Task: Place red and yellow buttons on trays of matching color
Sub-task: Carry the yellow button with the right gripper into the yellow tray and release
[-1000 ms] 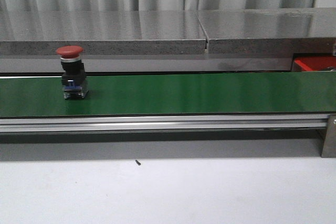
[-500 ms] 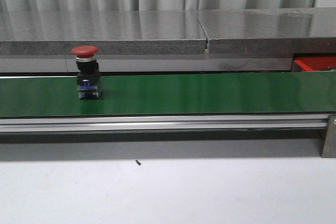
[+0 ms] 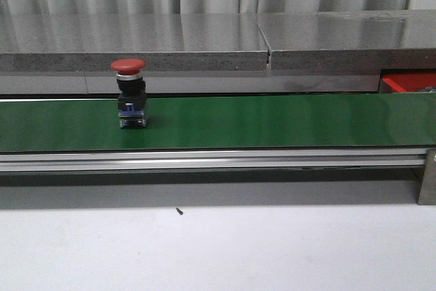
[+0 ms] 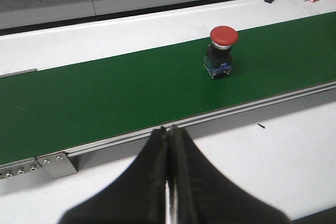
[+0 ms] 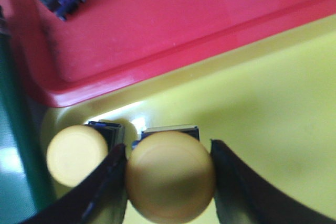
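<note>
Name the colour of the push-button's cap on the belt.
Red: the push-button cap shows best in the left wrist view.

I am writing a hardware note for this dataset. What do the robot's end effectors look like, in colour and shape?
Only the wrist views show them. The left end effector has matte black fingers that widen towards the base and taper to narrow tips. The right end effector has the same black fingers, curved on their inner sides. No cables, markings or arm links are visible.
</note>
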Controlling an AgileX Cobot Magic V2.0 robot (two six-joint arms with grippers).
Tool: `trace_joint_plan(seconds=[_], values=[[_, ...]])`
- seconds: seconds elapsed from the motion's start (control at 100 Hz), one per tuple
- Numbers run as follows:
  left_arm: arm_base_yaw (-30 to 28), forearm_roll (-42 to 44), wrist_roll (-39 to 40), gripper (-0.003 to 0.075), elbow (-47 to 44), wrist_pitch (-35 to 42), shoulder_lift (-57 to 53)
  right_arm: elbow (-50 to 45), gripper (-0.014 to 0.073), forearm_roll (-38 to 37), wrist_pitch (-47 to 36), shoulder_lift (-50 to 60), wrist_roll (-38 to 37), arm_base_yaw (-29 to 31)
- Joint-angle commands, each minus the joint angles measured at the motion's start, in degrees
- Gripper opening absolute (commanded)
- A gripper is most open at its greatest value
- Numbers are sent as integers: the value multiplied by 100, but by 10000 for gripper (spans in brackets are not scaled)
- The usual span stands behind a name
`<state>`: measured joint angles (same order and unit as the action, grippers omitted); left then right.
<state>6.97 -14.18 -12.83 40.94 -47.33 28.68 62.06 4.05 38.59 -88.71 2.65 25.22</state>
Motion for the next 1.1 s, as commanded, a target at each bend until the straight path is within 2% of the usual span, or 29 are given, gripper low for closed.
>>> trace_joint_plan(seconds=[0.0, 0.28, 0.35, 0.5, 0.57, 1.09], values=[[40, -79, 10, -19, 148, 426, 24, 124, 41, 28, -354, -30, -45, 33], [40, -79, 10, -19, 148, 426, 24, 124, 64, 312, -713, -477, -123, 33], [40, -79, 10, -19, 148, 426, 24, 124, 134, 326, -717, -498, -123, 33], [40, -79, 10, -19, 148, 426, 24, 143, 383, 326, -729, -498, -123, 33], [40, -79, 10, -19, 148, 426, 24, 143, 440, 326, -736, -498, -123, 33], [40, -79, 10, -19, 148, 426, 24, 143, 440, 268, -914, 44, -123, 33]])
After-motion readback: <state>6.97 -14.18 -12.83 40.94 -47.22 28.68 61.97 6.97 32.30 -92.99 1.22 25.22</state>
